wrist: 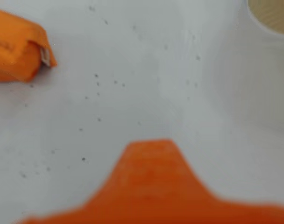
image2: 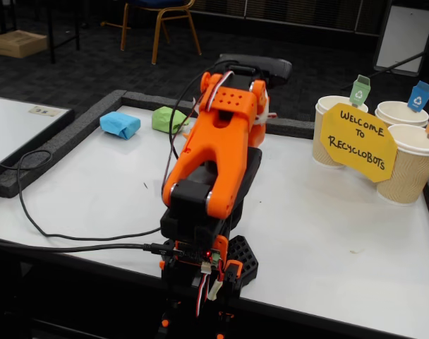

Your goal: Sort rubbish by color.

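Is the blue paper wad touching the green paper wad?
Apart. In the fixed view, white table shows between the blue wad and the green wad.

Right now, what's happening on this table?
An orange arm sits folded at the table's near edge, handling nothing. Its claw hangs open over bare white tabletop. A blue wad and a green wad lie at the far left; three paper cups with a yellow sign wait at right.
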